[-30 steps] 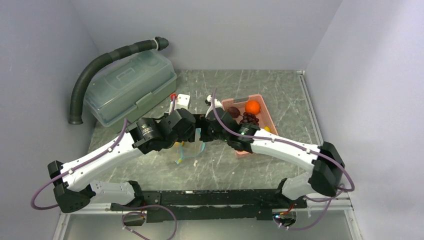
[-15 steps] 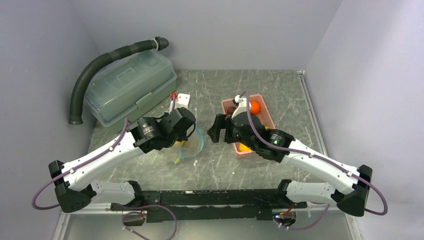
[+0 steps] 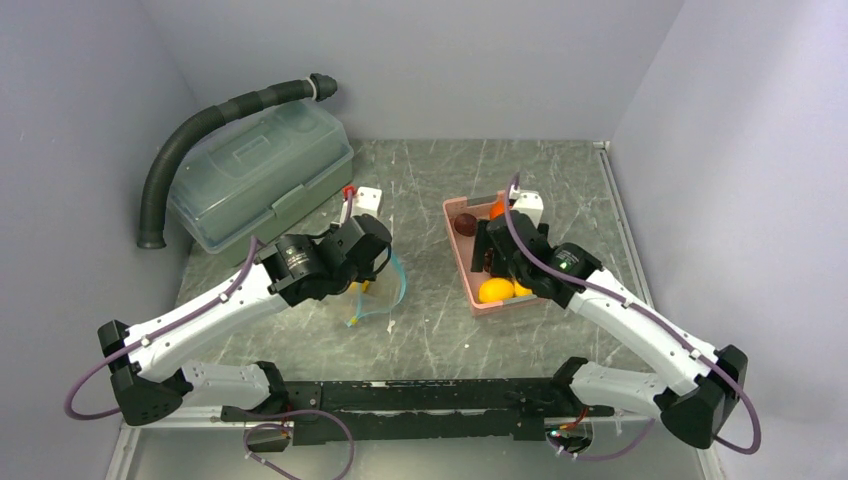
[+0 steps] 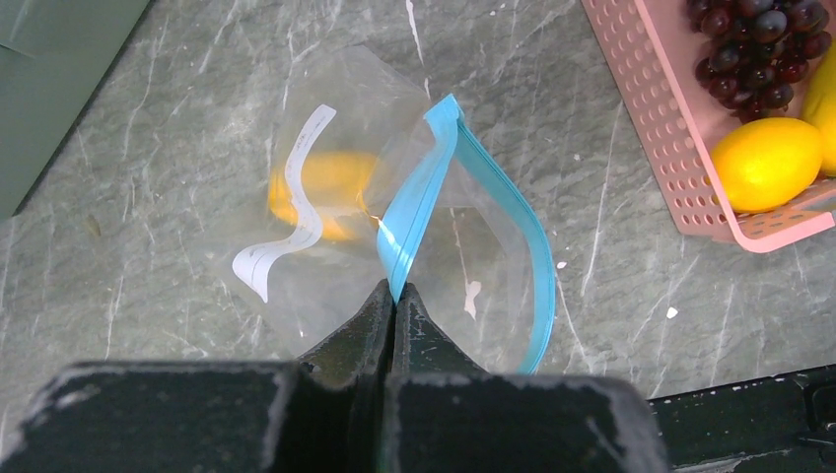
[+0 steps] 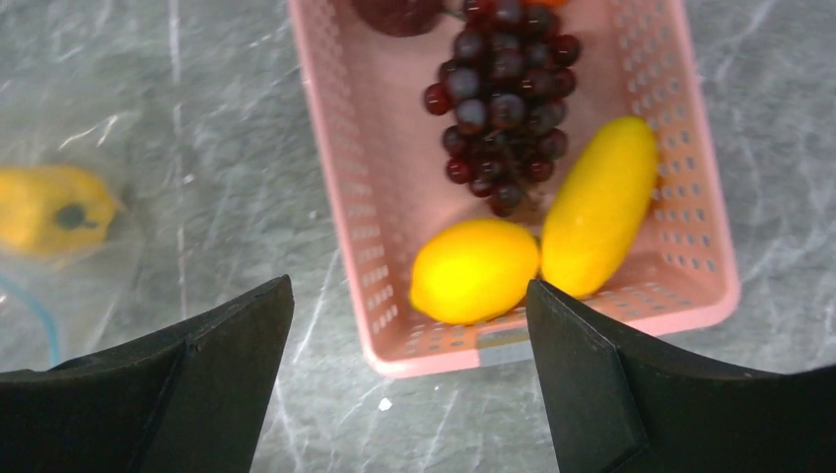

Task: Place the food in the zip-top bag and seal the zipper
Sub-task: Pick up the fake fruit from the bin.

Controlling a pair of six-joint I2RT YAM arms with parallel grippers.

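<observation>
The clear zip-top bag lies left of centre with one yellow food piece inside. My left gripper is shut on the teal zipper and holds the mouth raised and open. My right gripper hangs open above the near end of the pink basket, holding nothing. In the basket lie two yellow pieces, the grape bunch and a dark round fruit. The orange is half hidden behind my right wrist in the top view.
A green-grey lidded box stands at the back left with a black hose curving over it. A small white block with a red tip is part of my left wrist. Walls close in the left, back and right sides.
My right arm has swung right, away from the bag's mouth, and now hovers over the basket with its jaws still wide. The left gripper has kept its hold on the zipper.
</observation>
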